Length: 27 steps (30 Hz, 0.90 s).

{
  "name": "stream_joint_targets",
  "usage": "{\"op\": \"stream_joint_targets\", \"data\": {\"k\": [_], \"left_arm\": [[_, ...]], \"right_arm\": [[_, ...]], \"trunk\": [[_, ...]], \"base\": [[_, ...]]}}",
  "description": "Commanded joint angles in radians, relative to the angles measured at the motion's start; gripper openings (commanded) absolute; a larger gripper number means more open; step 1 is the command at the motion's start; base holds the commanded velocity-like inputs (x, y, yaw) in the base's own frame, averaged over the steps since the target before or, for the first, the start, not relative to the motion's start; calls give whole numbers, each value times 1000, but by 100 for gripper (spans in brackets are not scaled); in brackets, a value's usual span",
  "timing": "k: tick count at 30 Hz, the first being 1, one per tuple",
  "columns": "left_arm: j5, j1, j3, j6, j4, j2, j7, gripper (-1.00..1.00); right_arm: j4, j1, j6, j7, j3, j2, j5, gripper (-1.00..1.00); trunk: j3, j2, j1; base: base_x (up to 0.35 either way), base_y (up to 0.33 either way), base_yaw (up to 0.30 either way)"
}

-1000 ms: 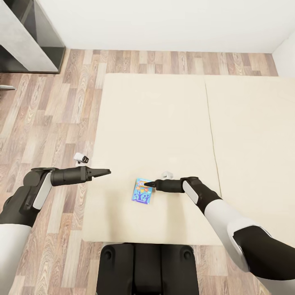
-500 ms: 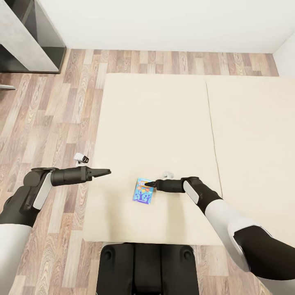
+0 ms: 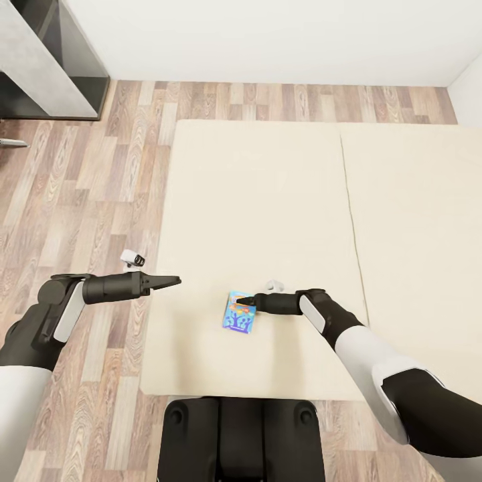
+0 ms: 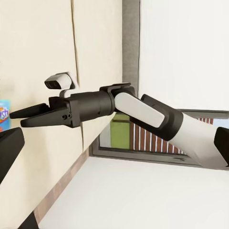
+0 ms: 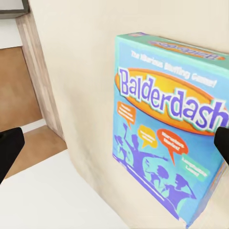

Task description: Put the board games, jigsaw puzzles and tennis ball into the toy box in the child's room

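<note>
A blue cartoon-printed board game (image 3: 239, 313), lettered "Balderdash" (image 5: 167, 133), lies flat on the cream bed (image 3: 268, 201) near its front edge. My right gripper (image 3: 243, 304) is open and hovers over the box's upper right corner. In the right wrist view its two fingertips (image 5: 9, 148) sit far apart at either side of the box. From the left wrist view the right gripper (image 4: 21, 117) also shows its fingers parted. My left gripper (image 3: 171, 280) is open and empty. It hangs over the bed's left edge, well to the left of the box.
Wood-plank floor (image 3: 87, 187) runs left of and behind the bed. A dark grey and pale grey furniture unit (image 3: 47, 60) stands at the back left against the white wall (image 3: 268, 33). A seam (image 3: 351, 214) splits the mattress; its right half is bare.
The whole head view has drifted, so bed and box sit slightly further right in the picture. Both arms hold the same pose, and the right fingertips now reach a little further over the box.
</note>
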Motion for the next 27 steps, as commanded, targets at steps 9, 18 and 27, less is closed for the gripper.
{"op": "stream_joint_targets", "data": {"k": [9, 18, 27], "left_arm": [[3, 0, -1, 8, 0, 1, -1, 100], [3, 0, -2, 8, 0, 1, 0, 100], [2, 0, -3, 8, 0, 1, 0, 100]], "right_arm": [[0, -1, 5, 0, 3, 0, -7, 100], [0, -1, 5, 3, 3, -3, -7, 100], [0, -1, 5, 7, 3, -6, -8, 100]], "trunk": [[-1, -2, 1], [-1, -2, 1], [-1, -2, 1]], "base": [[0, 49, 0], [26, 54, 0], [5, 6, 0]]}}
